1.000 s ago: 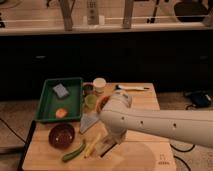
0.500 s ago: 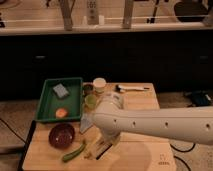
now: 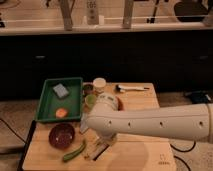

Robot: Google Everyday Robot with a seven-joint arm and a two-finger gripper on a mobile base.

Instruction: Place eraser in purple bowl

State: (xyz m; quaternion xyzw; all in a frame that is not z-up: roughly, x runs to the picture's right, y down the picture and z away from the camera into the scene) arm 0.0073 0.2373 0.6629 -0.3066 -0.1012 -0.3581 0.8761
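Note:
The purple bowl (image 3: 61, 135) sits on the wooden table at the front left and looks empty. My white arm reaches in from the right across the table's middle. My gripper (image 3: 97, 148) hangs below the arm's end and points down at the table, just right of the bowl and next to a green pod (image 3: 74, 151). I cannot pick out the eraser; the arm hides the table's middle.
A green tray (image 3: 48, 102) at back left holds a blue-grey sponge (image 3: 60, 90) and a small orange item (image 3: 61, 113). A green cup (image 3: 90, 100), a white-lidded jar (image 3: 99, 84), an orange bowl's rim (image 3: 119, 103) and a white-handled tool (image 3: 132, 89) lie behind the arm.
The arm's end has shifted slightly left and toward the front of the table. The bowl and the other things have not moved.

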